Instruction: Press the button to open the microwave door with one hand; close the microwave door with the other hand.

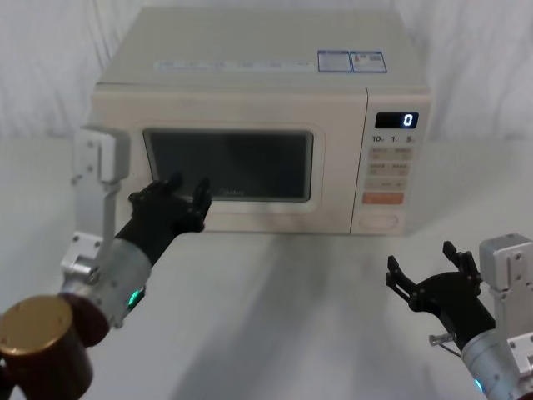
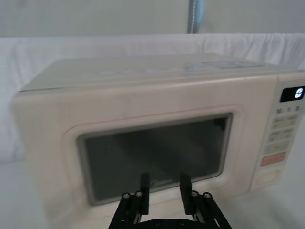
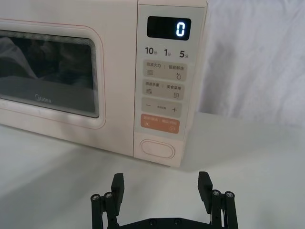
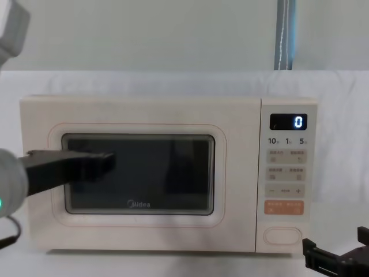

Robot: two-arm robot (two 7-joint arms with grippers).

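Tool of the left arm (image 1: 188, 192), fingers spread, hovers just before the shut microwave door (image 1: 229, 164). Right tool (image 1: 425, 271), also spread, hangs above the desk (image 1: 283, 308), near the button (image 1: 380, 222) low on the microwave (image 1: 250, 75).

One microwave (image 1: 250, 125) (door (image 1: 226, 164) shut), one pill-shaped button (image 3: 157, 148), one orange bar button (image 3: 160, 124), two black grippers: left gripper (image 1: 185, 193), right gripper (image 1: 420, 271).

White tabletop (image 1: 275, 300), matte, evenly lit, soft shadows. White draped cloth backdrop (image 4: 144, 78) behind it. Pale wall above the cloth; grey vertical pole (image 4: 284, 34) at upper right.
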